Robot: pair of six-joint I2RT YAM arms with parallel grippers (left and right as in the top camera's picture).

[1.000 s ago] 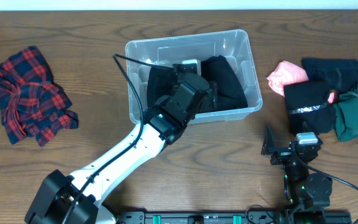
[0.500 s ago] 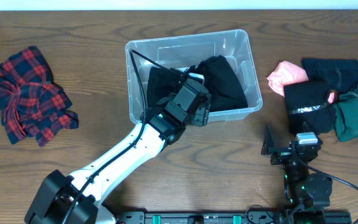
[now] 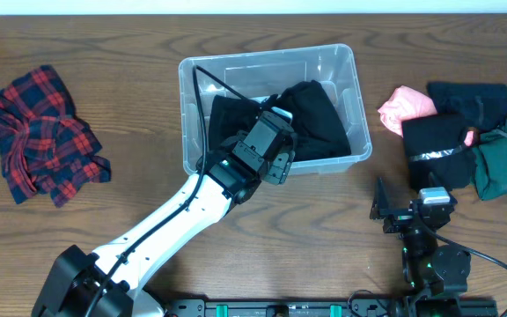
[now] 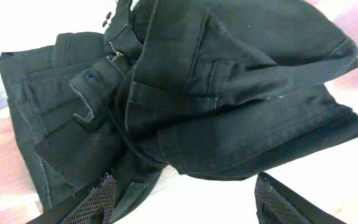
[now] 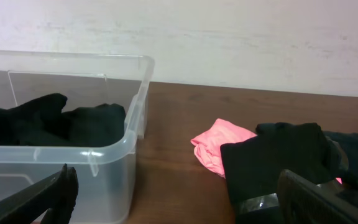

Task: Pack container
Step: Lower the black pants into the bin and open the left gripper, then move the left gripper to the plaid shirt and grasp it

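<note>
The container is a clear plastic bin at the table's middle back. Black trousers lie crumpled inside it. My left gripper hangs over the bin's front part, open and empty. In the left wrist view the gripper is just above the trousers, with its jaws wide apart and nothing between them. My right gripper is held well above the table's front right, open and empty. In the right wrist view the gripper faces the back of the table.
A red plaid shirt lies at the far left. A pile of clothes lies right of the bin: a pink piece, a black one, a dark navy one and a green one.
My left gripper has drawn back from the bin's middle toward its front wall. The black trousers stay in the bin. The right arm has not moved.
</note>
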